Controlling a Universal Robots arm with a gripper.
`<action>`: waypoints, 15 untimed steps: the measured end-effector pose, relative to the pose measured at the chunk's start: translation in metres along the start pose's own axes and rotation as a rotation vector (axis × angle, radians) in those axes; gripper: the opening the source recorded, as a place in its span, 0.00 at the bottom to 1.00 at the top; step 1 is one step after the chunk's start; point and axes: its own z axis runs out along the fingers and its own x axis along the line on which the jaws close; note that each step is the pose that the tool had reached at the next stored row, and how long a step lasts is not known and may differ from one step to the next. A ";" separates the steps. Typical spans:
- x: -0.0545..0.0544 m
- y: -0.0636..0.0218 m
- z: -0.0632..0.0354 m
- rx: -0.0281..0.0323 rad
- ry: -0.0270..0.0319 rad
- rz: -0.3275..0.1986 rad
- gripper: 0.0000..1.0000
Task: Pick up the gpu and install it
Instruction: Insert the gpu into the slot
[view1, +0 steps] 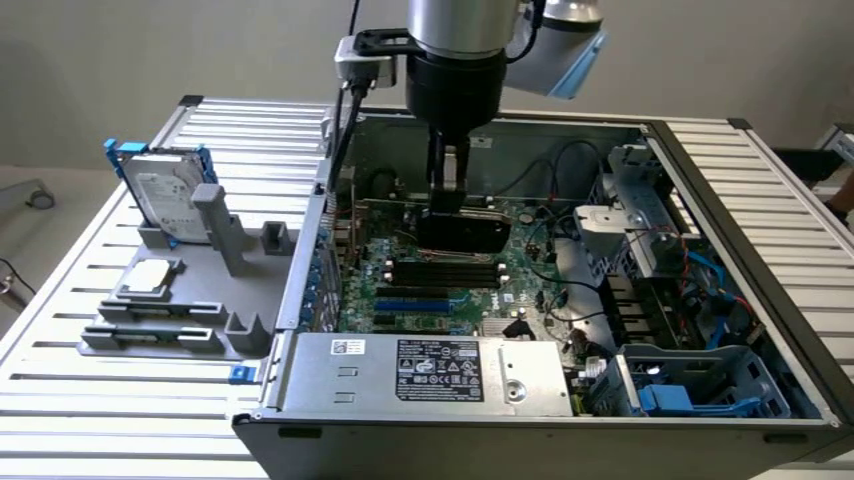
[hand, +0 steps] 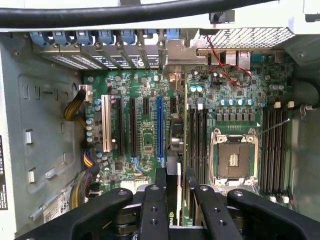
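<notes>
Working the rig remotely, I see the claw (view1: 454, 205) clenched on the gpu (view1: 461, 232), which hangs edge-down inside the open case (view1: 534, 428) over the far half of the board (view1: 424, 292). I cannot tell whether its lower edge touches the board. In the wrist view the two fingers (hand: 152, 205) pinch the card (hand: 175, 145) from either side. It runs edge-on between one long blue slot (hand: 159, 130) and the memory slots beside the one CPU socket (hand: 234, 160), and one white slot (hand: 106, 130) lies further off. The board is open on both sides of the card. The power supply (view1: 414, 370) lines the case's near edge, and cables and a drive cage (view1: 641, 215) crowd the exterior view's right. Outside the case, at the exterior view's left, a grey fixture (view1: 200, 300) holds one upright hard drive (view1: 167, 195).
</notes>
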 end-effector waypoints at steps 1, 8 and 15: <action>0.000 0.0009 0.0018 0.0001 0.0000 -0.005 0.26; 0.003 0.0044 0.0089 -0.0040 0.0004 -0.022 0.26; 0.011 0.0069 0.0177 -0.0061 0.0003 -0.024 0.26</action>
